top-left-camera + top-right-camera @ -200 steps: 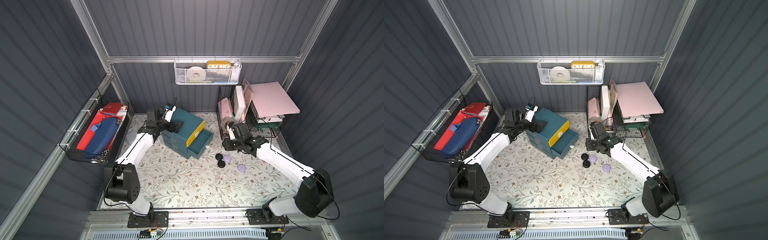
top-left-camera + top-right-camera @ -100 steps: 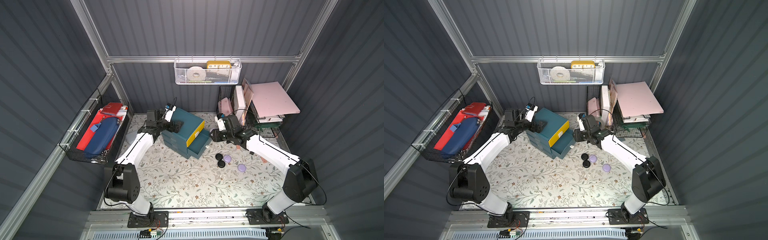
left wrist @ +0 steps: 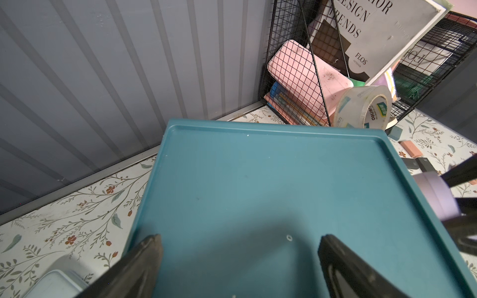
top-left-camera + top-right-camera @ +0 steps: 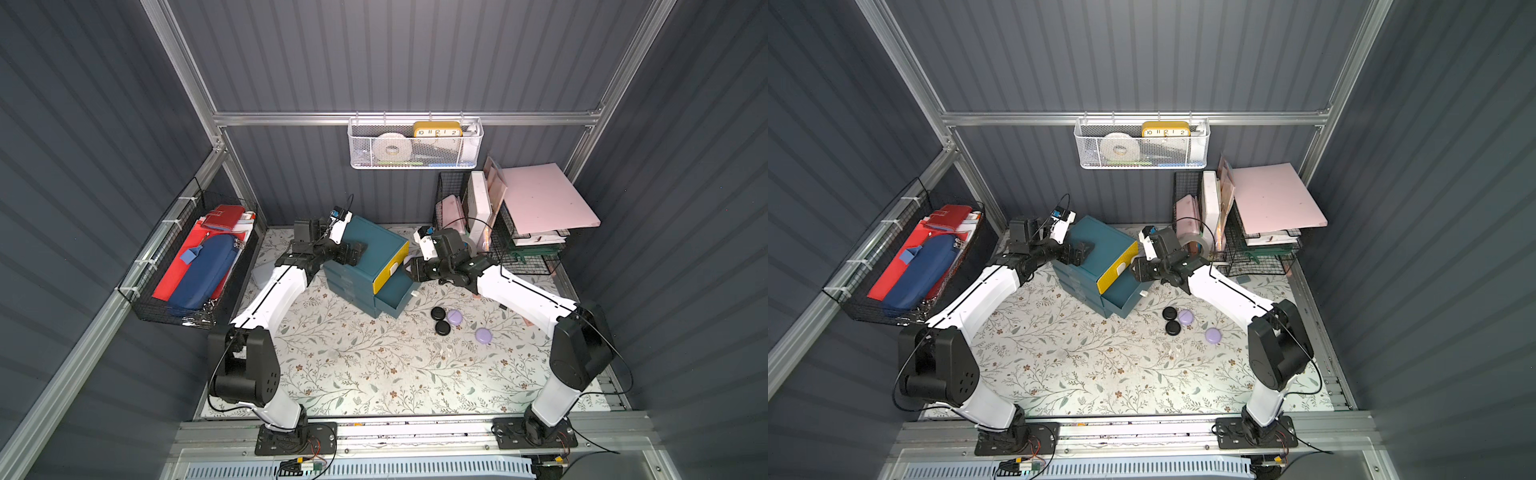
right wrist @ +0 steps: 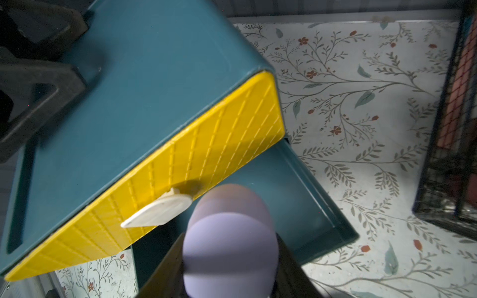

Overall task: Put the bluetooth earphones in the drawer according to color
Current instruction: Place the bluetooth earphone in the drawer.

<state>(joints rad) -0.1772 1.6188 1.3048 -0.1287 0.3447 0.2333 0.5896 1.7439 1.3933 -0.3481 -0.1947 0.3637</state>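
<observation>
**Operator:** What has moved in the last second?

**Technician:** The right arm has swung from the wire rack [image 4: 519, 249] to the front of the cabinet [image 4: 374, 245]. The left arm has stayed in place.

**Operator:** What is the right gripper's condition?

**Technician:** The right gripper [image 5: 229, 273] is clamped on a lavender case [image 5: 229, 240], with its fingers [image 5: 165, 273] pressing from both sides. The case hangs over the open teal drawer [image 5: 322, 203], just beside the white handle [image 5: 157, 211] of the yellow drawer [image 5: 206, 144]. The yellow drawer sits flush with the cabinet, directly above the open one.

**Operator:** And the left gripper?

**Technician:** The left gripper [image 3: 238, 247] is spread wide at the cabinet's top surface and grasps nothing. I cannot tell whether it touches that surface.

**Operator:** Where are the other earphones?

**Technician:** On the floral mat [image 4: 374, 374], near the open drawer's front, lie the black cases [image 4: 437, 313] [image 4: 442, 328]. One loose lavender piece [image 4: 455, 317] lies just beside them. A second lavender piece [image 4: 483, 335] lies slightly apart.
</observation>
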